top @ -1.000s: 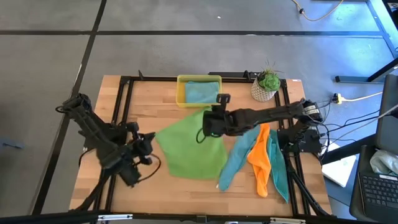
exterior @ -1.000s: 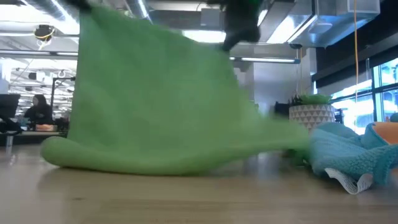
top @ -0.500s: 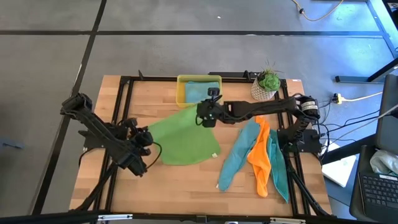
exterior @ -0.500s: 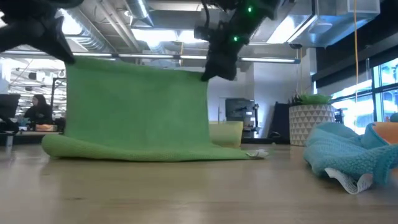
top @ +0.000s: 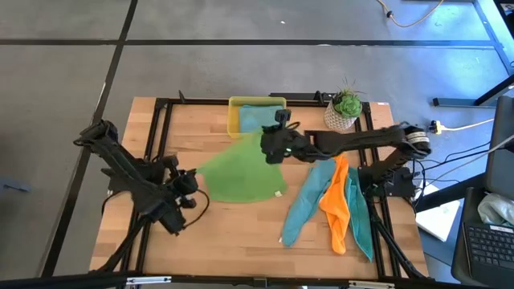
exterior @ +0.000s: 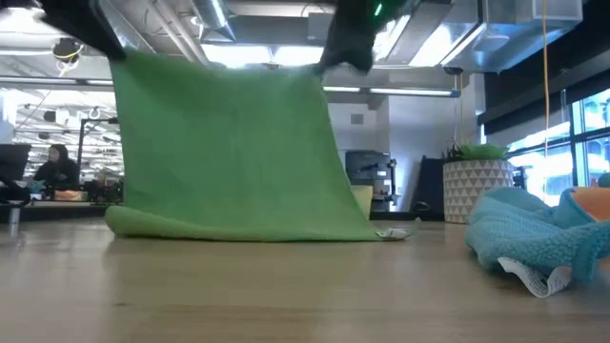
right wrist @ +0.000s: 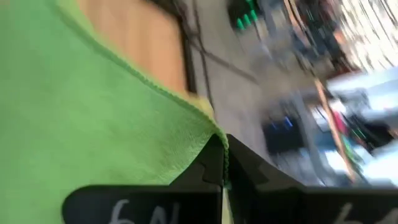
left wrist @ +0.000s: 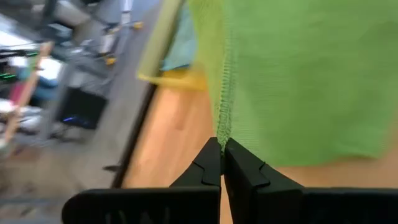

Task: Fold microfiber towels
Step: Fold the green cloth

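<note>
The left gripper (top: 186,181) hung near the left side of the wooden bench (top: 233,233). Its jaws were pressed tight on one corner of the soft lime green square towel (top: 238,172). In the left wrist view, only the stitched edge of that cloth sat in the tips of the fingers (left wrist: 210,163). That was a very thin hold. A hard pull could have made the corner slip out, and the cloth would have dropped in a heap.

The green towel hung like a curtain between the two arms, over the middle of the bench. Its bottom edge lay on the wood. If that edge dragged or bunched up, the fold could have come out crooked.

The right gripper (top: 277,147) was up near the back edge, just beside the see-through yellow plastic tray (top: 234,120). Its jaws were pinching the other top corner of the green towel. A teal cloth (top: 259,118) lay in the tray. A swing backward could have bumped the tray or snagged that cloth.

Toward the right edge lay a long teal towel (top: 301,210), an orange towel (top: 336,207) and another teal towel (top: 358,217), all close together. The right arm reached over them. If it came down low, it could have pushed them off the bench. A small green plant in a white pot (top: 344,111) stood at the back right corner and could have been knocked over too.
</note>
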